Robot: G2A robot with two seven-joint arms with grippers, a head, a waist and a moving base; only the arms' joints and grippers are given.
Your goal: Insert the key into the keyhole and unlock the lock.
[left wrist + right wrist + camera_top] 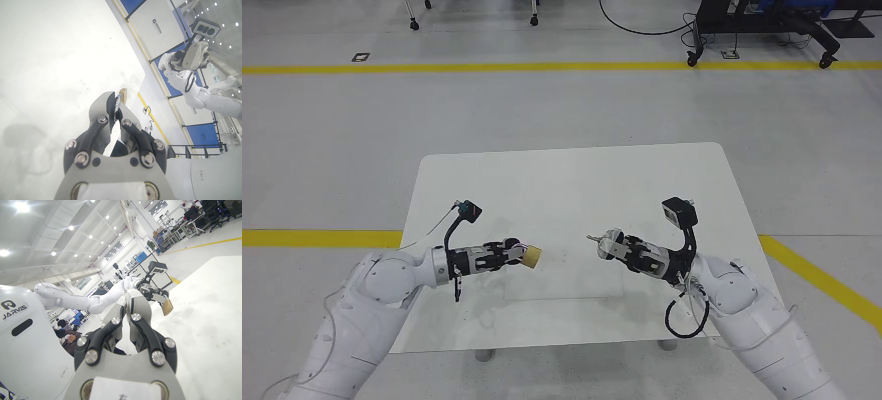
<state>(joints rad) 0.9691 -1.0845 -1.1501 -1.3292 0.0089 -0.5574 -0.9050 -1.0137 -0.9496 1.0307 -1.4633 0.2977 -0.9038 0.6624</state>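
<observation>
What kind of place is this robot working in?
Probably a large robotics lab or factory hall: yellow lines mark the pale floor, workbenches with equipment stand along one side, and rows of lamps are set in a high ceiling.

1. You have one brass padlock [531,256] to count.
2. You have one key [593,239].
3. You have two hands: one left hand [512,250] and one right hand [610,243].
4. You have one white table [572,180].
</observation>
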